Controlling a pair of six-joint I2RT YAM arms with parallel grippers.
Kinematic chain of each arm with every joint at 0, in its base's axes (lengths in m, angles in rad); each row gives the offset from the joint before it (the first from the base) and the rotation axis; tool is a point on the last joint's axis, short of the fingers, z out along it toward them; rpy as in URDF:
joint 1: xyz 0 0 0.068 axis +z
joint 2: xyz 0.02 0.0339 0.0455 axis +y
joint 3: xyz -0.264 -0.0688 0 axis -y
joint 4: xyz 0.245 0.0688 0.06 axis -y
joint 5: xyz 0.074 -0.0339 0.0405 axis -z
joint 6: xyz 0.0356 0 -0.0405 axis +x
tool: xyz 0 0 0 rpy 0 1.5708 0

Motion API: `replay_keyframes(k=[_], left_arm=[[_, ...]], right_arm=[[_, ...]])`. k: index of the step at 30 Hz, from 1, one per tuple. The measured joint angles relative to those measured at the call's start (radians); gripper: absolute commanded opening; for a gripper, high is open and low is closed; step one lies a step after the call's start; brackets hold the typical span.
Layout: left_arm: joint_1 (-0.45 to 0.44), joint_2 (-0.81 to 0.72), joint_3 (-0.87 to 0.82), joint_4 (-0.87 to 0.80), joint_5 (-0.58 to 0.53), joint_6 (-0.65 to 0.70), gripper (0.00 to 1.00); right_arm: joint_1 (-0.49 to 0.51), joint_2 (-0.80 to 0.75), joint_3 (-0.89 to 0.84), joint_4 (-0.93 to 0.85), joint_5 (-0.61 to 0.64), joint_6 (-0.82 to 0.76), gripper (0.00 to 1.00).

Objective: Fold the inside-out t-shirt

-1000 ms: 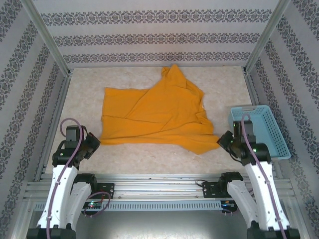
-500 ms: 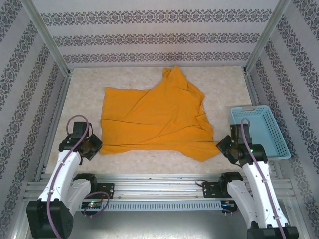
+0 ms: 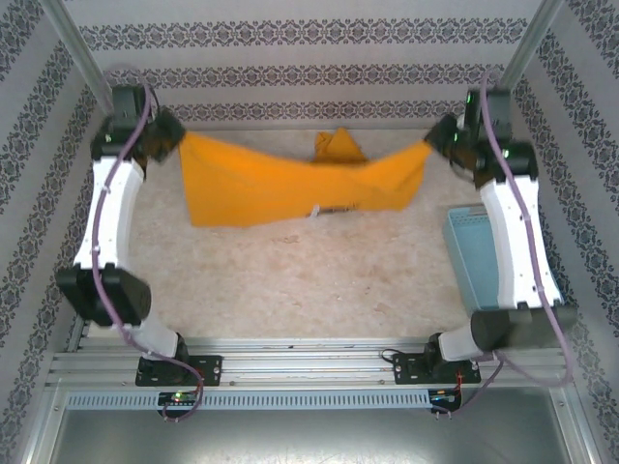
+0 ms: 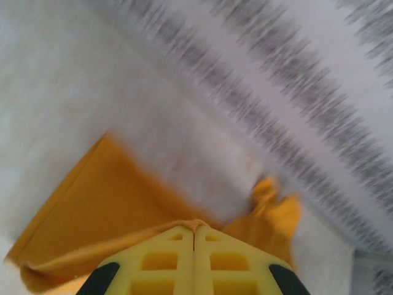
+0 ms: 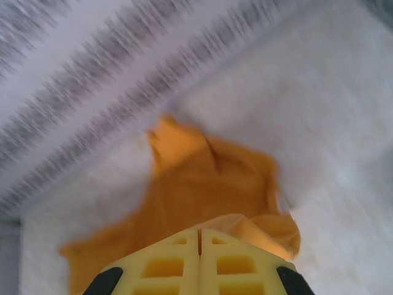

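The inside-out t-shirt (image 3: 290, 184), mustard-orange, hangs stretched between both grippers over the far half of the table, sagging in the middle, with part of a pale and dark print at its lower edge. One part still rises against the back wall. My left gripper (image 3: 177, 138) is shut on its left corner, and my right gripper (image 3: 432, 143) is shut on its right corner. In the left wrist view the yellow fingers (image 4: 195, 228) pinch a fold of the t-shirt (image 4: 110, 203). The right wrist view, blurred, has the shut gripper (image 5: 199, 232) with the t-shirt (image 5: 196, 184) draped below it.
A light-blue plastic basket (image 3: 467, 256) stands at the right edge of the table (image 3: 290, 280), partly behind my right arm. Patterned walls close in the back and both sides, with metal posts at the far corners.
Both arms have swung from the table's near edge to the far corners, lifting the shirt's two near corners up and away. The shirt went from lying flat to hanging stretched between them.
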Motion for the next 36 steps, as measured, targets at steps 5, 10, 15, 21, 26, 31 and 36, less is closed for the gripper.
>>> replay_keyframes(k=[5, 10, 15, 21, 26, 31, 36], left_arm=[[0.011, 0.248, 0.619, -0.171, 0.051, 0.044, 0.00], [0.012, 0.099, 0.554, -0.201, 0.089, 0.068, 0.00], [0.013, -0.298, 0.103, -0.039, 0.084, 0.069, 0.00], [0.013, -0.476, 0.016, 0.065, 0.066, 0.070, 0.00], [0.013, -0.429, -0.043, 0.135, 0.086, 0.069, 0.00], [0.013, -0.272, -0.048, 0.147, 0.097, 0.070, 0.00], [0.013, -0.123, -0.042, 0.147, 0.101, 0.071, 0.00]], right_arm=[[-0.027, 0.181, 0.530, -0.118, -0.014, -0.074, 0.00], [-0.042, 0.079, 0.601, -0.161, -0.035, -0.130, 0.00], [-0.044, -0.174, 0.377, -0.097, -0.050, -0.161, 0.00], [-0.044, -0.349, 0.294, -0.009, -0.044, -0.185, 0.00], [-0.044, -0.330, 0.288, 0.056, -0.044, -0.187, 0.00], [-0.044, -0.243, 0.227, 0.120, -0.045, -0.190, 0.00], [-0.044, -0.122, 0.155, 0.182, -0.049, -0.201, 0.00]])
